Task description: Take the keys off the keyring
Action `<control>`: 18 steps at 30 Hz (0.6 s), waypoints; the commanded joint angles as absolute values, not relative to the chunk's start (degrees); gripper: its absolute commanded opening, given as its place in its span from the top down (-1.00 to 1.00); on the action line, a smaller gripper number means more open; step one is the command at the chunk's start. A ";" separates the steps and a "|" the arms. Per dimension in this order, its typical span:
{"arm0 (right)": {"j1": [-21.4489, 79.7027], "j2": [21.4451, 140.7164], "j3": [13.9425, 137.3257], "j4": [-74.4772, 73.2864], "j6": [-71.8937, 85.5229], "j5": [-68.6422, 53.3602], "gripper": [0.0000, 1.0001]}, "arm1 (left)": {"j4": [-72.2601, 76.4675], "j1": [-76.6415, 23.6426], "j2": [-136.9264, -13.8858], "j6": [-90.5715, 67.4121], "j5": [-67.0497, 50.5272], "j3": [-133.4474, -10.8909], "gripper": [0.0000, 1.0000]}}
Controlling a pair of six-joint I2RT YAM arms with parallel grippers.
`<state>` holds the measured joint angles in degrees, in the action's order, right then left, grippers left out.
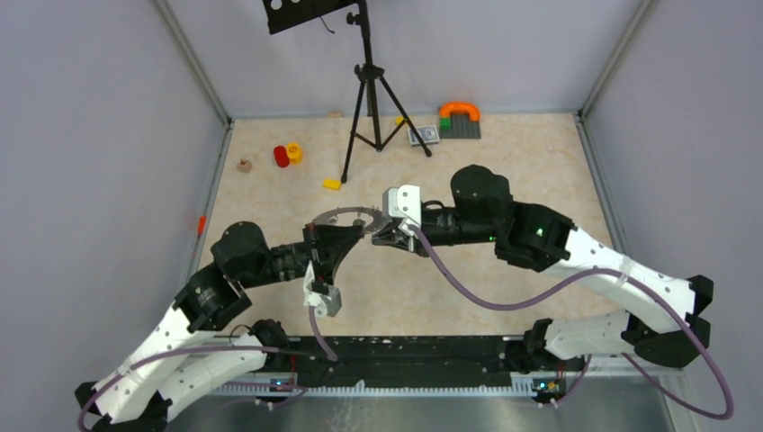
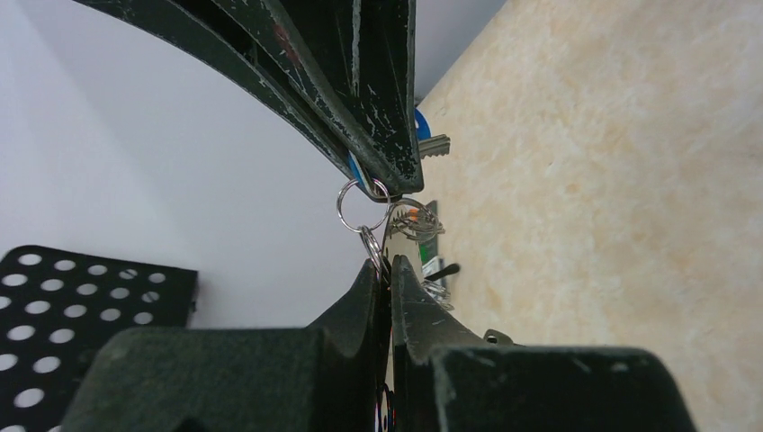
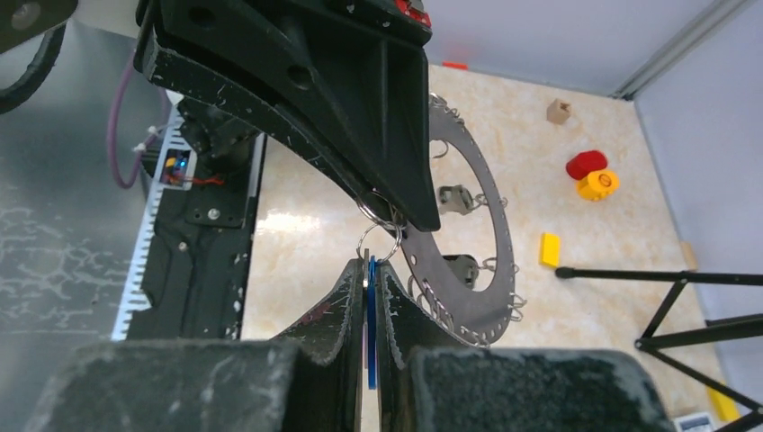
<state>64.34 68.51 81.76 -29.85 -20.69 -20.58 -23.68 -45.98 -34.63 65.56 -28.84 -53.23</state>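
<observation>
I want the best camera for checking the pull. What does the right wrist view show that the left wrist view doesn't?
Only the right wrist: the broad flat face of the keyring with its hole, and a yellow block. Only the left wrist: a silver key blade poking past the right gripper. Both: the blue tag clamped in the right gripper, and small split rings linking it to the keyring held by the left gripper.

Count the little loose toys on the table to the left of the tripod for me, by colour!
Red: 1, the red cylinder
Yellow: 2, the round piece and the flat block
Wood-brown: 1, the cube
Total: 4
</observation>
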 commanded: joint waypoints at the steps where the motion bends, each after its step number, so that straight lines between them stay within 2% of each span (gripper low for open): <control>1: 64.60 65.51 80.35 -27.46 -25.97 -22.31 1.00 | -21.63 -45.44 -33.56 77.07 -20.70 -54.14 1.00; 9: 64.54 62.41 73.79 -20.37 -26.50 -21.85 1.00 | -23.15 -47.13 -33.17 89.46 -9.65 -52.92 1.00; 18: 64.52 65.00 69.77 -15.08 -24.44 -18.17 1.00 | -22.89 -51.76 -33.91 100.55 6.54 -50.75 1.00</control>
<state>64.31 65.84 71.20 -15.46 -25.71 -17.76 -25.76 -51.03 -34.63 92.97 -11.97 -51.94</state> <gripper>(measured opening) 0.020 0.036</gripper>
